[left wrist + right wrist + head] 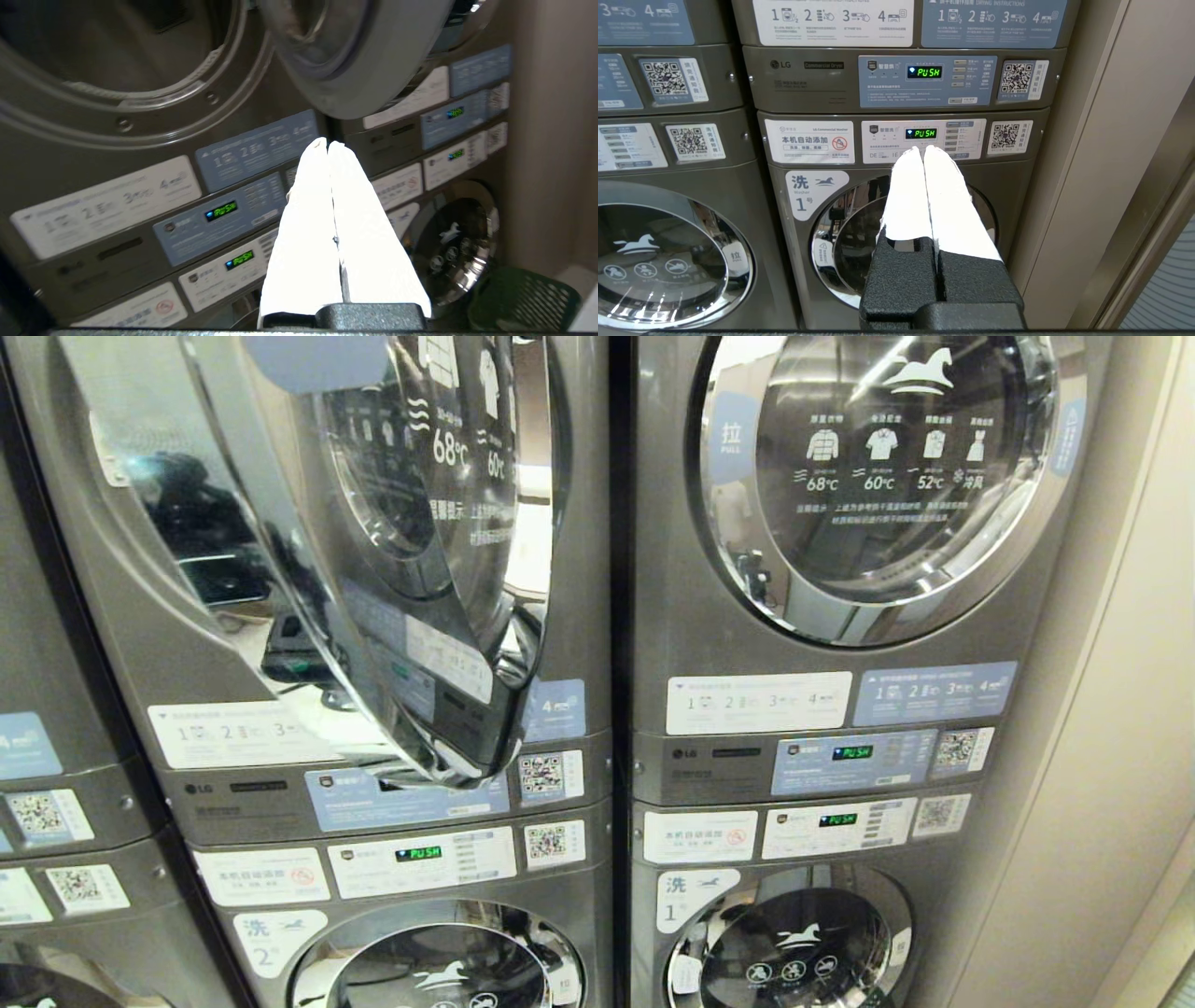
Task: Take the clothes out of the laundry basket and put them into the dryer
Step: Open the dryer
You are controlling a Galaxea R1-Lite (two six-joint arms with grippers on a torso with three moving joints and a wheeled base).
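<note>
The dryer at the upper left of the bank has its round glass door swung out toward me. In the left wrist view its dark drum opening shows, with the door's grey inner side beside it. My left gripper is shut, its white fingers pressed together on nothing, pointing at the control panels below that drum. A dark green perforated laundry basket sits low on the floor by the wall. No clothes show in any view. My right gripper is shut and empty, facing the lower right washer. Neither arm appears in the head view.
The upper right dryer has its door closed. Washers with closed round doors sit under both dryers. Label-covered control panels run between the rows. A beige wall bounds the machines on the right.
</note>
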